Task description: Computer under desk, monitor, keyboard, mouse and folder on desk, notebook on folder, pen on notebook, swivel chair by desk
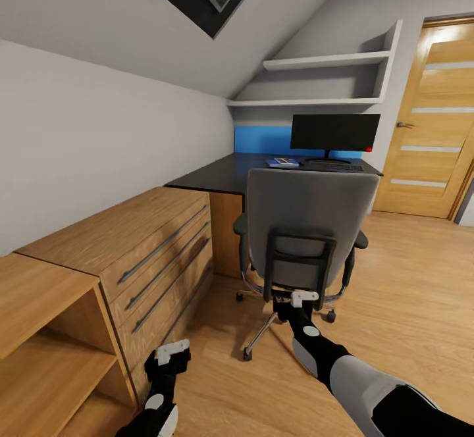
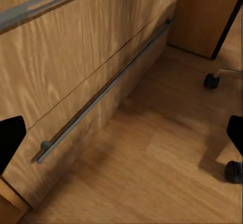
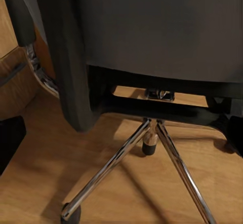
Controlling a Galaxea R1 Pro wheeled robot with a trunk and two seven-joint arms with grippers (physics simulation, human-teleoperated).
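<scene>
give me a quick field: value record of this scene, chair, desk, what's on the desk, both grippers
swivel chair: back toward the camera, facing the desk, chrome base on the wooden floor
desk: black top, blue back panel behind
monitor: upright on the desk
keyboard: on the desk in front of the monitor
blue item: flat on the desk, left of the keyboard; too small to identify
left gripper: low beside the wooden drawer unit, open, holding nothing
right gripper: at the lower back of the chair, open; contact cannot be told
</scene>
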